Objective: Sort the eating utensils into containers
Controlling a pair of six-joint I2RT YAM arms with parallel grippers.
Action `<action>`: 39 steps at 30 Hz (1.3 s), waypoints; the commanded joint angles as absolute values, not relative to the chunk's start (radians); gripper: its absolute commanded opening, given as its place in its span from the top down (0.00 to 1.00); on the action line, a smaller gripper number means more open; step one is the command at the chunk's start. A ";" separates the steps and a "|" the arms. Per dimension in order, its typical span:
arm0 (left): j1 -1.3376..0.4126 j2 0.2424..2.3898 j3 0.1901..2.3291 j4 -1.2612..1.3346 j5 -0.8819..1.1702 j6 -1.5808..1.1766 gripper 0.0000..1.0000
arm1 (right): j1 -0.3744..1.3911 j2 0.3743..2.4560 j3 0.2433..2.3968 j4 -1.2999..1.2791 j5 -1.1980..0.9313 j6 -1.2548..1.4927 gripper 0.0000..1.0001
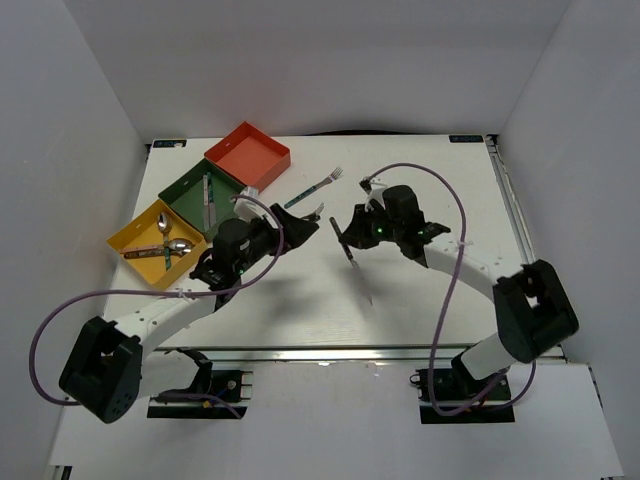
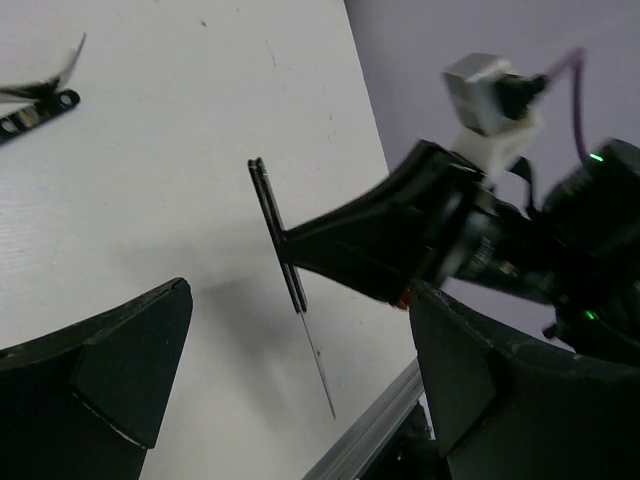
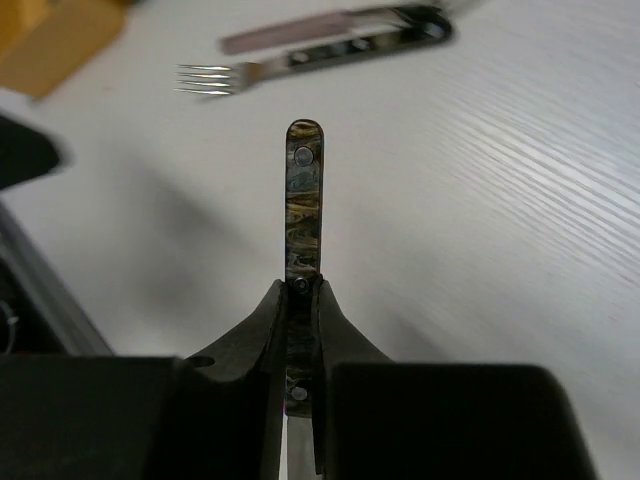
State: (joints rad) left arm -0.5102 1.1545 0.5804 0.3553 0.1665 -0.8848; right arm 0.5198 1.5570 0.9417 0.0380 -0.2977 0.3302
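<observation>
1. The right gripper (image 3: 302,300) is pinching its black, wedge-shaped jaws fully together on a knife (image 3: 303,195), gripping it around the middle of the handle.
2. The knife handle is projecting forward from the jaws as a flat strip with a rounded end. It is showing marbled brown-and-teal scales and small round metal rivets.
3. In the left wrist view the same knife is presenting edge-on as a thin dark line. Its narrow steel blade is tapering to a fine point near the tabletop's metal-railed near edge. Whether the tip is touching the surface cannot be told.
4. The left gripper (image 1: 303,222) is holding its jaws wide apart and gripping nothing. Its matte black fingers (image 2: 130,370) are framing the knife from either side, well apart from it.
5. A fork (image 3: 300,62) with shiny tines and a dark patterned handle is lying flat on the white, finely grained tabletop (image 3: 500,200), beyond the knife handle's end. A pinkish utensil (image 3: 285,38) is lying just beside it.
6. Three shallow, square, low-walled trays are sitting in a diagonal row at the tabletop's far left:
   - the red-orange tray (image 1: 248,153) is showing only bare floor;
   - the dark green tray (image 1: 185,192) is holding a slim utensil (image 1: 207,200);
   - the yellow tray (image 1: 135,240) is holding shiny spoons (image 1: 178,243).
</observation>
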 commanded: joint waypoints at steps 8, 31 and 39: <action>-0.594 1.226 0.615 0.471 0.061 -1.003 0.25 | 0.693 1.348 0.931 0.198 -0.325 0.344 1.00; -0.220 1.452 1.440 -0.391 -0.524 -0.044 1.00 | 0.601 1.256 0.965 -0.126 -0.006 0.370 0.11; -0.156 1.831 1.780 -0.282 -0.624 0.207 1.00 | 0.548 1.186 0.877 -0.152 -0.084 0.342 0.11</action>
State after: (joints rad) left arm -0.1593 1.7233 1.6939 -0.2451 -0.5491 0.0410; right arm 0.5499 1.1954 0.8989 -0.1261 -0.0566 0.3611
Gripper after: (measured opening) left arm 0.098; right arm 0.894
